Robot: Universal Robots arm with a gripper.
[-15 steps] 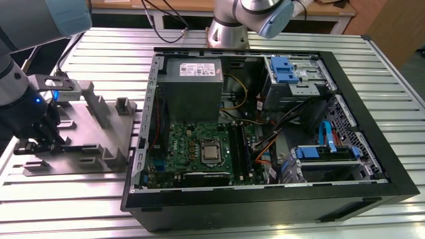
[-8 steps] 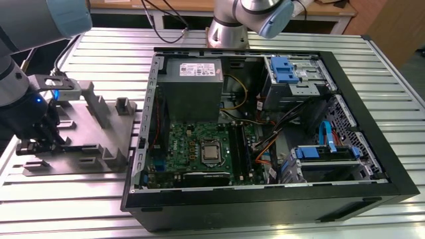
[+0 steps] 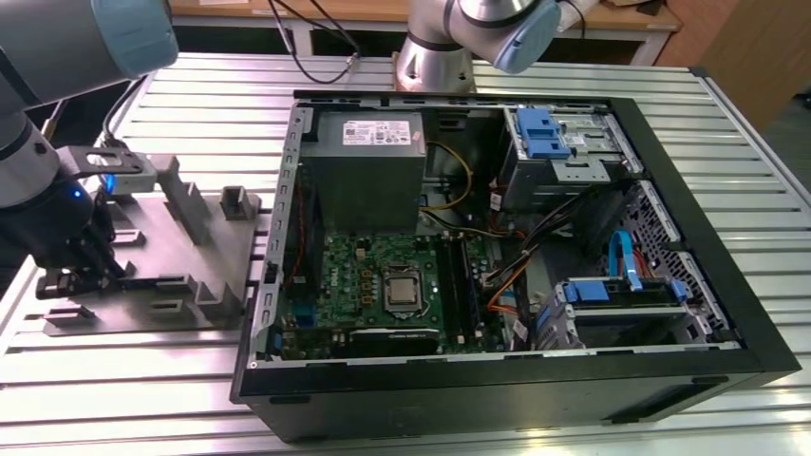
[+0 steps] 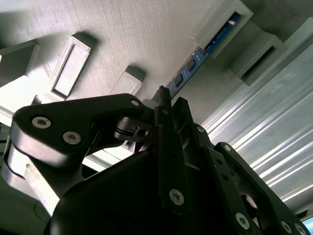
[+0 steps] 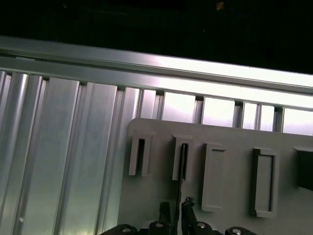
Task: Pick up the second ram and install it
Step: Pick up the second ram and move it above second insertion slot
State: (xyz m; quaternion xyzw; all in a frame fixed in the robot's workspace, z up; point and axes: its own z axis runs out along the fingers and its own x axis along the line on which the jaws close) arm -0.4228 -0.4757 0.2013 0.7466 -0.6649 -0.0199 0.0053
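Observation:
The second ram [image 4: 215, 41] is a thin blue-green stick standing on edge in slotted blocks of the grey tray [image 4: 122, 34]. In the first wrist view it shows as a dark thin edge [image 5: 183, 161] running from a tray slot down between my fingers. My gripper [image 4: 171, 98] is open around the ram, with one black finger on each side, seen also in the first wrist view [image 5: 177, 208]. In the exterior view my gripper [image 3: 79, 277] hangs low over the near part of the tray [image 3: 165, 218], at that view's left. The ram still sits in its slots.
An open black computer case [image 3: 507, 380] lies on the slatted metal table [image 3: 709, 123], to the exterior view's right of the tray. Inside are a green motherboard [image 3: 367, 275], a grey power-supply box [image 3: 367, 142], blue drive brackets [image 3: 538, 128] and loose cables [image 3: 507, 275]. Upright tray blocks [image 3: 190, 204] stand near my gripper.

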